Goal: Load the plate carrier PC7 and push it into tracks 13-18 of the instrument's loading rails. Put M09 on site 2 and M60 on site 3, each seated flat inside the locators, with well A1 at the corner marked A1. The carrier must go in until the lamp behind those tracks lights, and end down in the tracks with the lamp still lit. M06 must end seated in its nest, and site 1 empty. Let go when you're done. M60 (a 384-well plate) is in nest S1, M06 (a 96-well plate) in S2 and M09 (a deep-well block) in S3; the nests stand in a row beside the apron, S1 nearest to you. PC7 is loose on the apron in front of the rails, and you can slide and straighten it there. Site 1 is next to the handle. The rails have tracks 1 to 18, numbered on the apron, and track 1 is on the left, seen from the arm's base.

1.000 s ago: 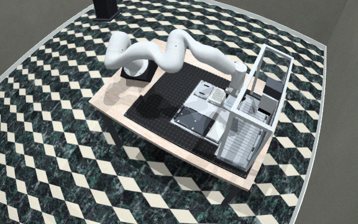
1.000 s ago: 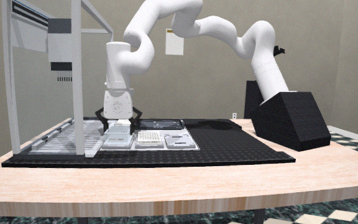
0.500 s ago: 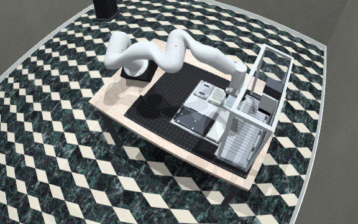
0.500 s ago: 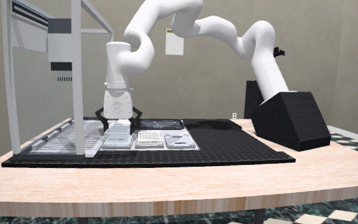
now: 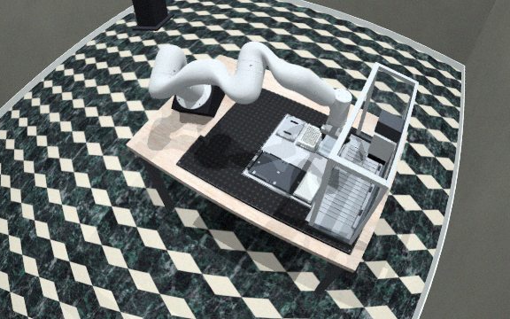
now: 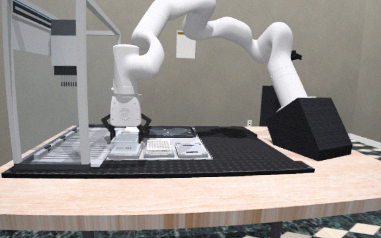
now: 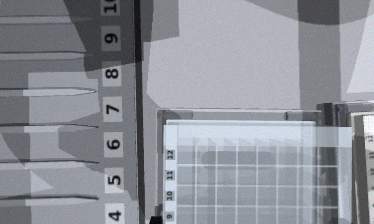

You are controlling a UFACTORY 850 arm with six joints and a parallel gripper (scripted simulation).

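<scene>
A white six-joint arm reaches down over the row of nests at the left of centre in the exterior view, its gripper (image 6: 126, 130) set low over the deep-well block M09 (image 6: 125, 143), the leftmost of three plates in that row. The jaws stand wide open astride the block, one dark finger showing at either side of its top. M09 sits in its nest just beside the ribbed loading rails (image 6: 67, 145) and the instrument's white frame (image 6: 82, 99).

To its right in the same view lie the 96-well plate M06 (image 6: 158, 147) and then the flatter plate M60 (image 6: 190, 149), each in its own nest and apart from the gripper. The dark carrier PC7 (image 6: 170, 132) lies behind the nests on the black mat (image 6: 243, 155) that covers the pale wooden bench (image 6: 190, 198).

In the wrist view, M09 (image 7: 258, 170) fills the lower centre, its well grid square to the frame. Column numbers 12, 11, 10 and 9 run down its left edge, read sideways. Left of it, the apron strip (image 7: 113, 125) carries track numbers 10 at the top down to 4 at the bottom, also turned sideways, beside the rail ribs.
</scene>
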